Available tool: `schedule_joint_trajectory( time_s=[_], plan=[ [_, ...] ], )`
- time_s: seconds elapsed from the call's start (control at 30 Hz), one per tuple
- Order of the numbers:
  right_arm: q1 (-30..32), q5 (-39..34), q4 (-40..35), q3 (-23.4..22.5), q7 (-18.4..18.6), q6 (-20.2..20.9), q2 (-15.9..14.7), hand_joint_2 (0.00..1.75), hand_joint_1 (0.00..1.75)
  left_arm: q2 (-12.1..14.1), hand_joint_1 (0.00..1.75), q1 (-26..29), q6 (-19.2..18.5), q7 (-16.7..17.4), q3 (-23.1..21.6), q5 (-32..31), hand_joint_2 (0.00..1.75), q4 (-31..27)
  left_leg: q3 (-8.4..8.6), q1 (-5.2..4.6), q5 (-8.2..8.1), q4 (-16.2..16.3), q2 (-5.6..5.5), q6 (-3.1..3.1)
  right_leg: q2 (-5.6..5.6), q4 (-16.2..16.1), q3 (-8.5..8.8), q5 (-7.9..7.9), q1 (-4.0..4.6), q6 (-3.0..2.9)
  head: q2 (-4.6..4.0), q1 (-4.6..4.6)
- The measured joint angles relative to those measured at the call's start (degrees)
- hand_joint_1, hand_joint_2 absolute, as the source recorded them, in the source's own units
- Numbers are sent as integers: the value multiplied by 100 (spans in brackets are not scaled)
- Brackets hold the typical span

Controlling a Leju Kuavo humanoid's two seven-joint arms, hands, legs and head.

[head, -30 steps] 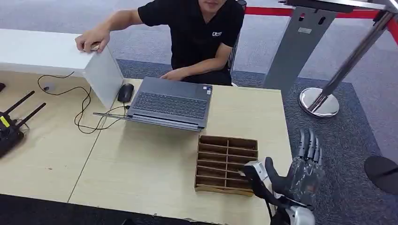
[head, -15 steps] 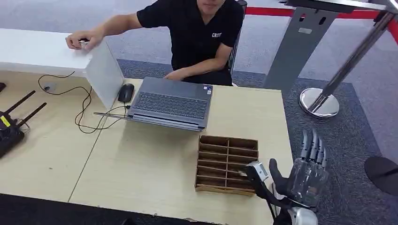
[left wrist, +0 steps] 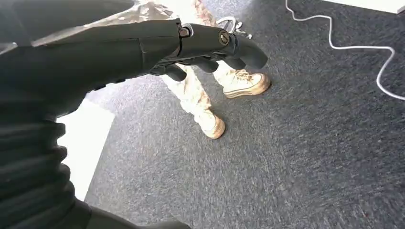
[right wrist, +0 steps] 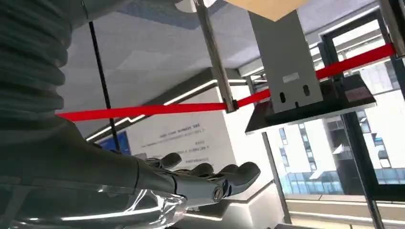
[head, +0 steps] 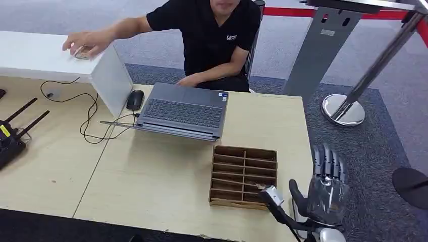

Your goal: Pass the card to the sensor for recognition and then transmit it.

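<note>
The right hand (head: 327, 186) stands just beside the right edge of the wooden table (head: 151, 176), palm turned down and away, its fingers straight and apart, and it holds nothing. I judge it is raised like this because it waits to receive or fetch a card; the open palm is ready for a flat thing. Near it on the table sits a brown divided tray (head: 244, 176), whose slots look made for cards standing on edge, but I cannot tell if any card is inside them.

The left hand (left wrist: 191, 45) hangs low over grey carpet, its fingers lightly curled with nothing in them; it seems only parked, out of the work.

The person in a black shirt (head: 214, 40) sits behind the open laptop (head: 184, 111) and reaches one hand (head: 83, 44) far onto the white counter (head: 35, 53), covering a small thing there. It may be the card or the sensor, but it is too small to tell. So the task looks not yet begun: no card is in a robot hand.
</note>
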Motion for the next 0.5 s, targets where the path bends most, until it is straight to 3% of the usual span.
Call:
schedule_joint_trajectory(
  time_s=[0.27,0.5],
  plan=[
    [-6,-140,-2,155,0,269,-184,175,0,-2,0,1,-2,0,37,-4,175,0,-1,-1,0,0,-1,0,0,0,0,0,0,0,0,0],
    [-7,-371,-109,279,0,958,-435,175,0,-4,0,3,0,2,76,-24,175,0,0,-1,0,0,0,0,0,0,1,0,-1,0,0,0]
  ],
)
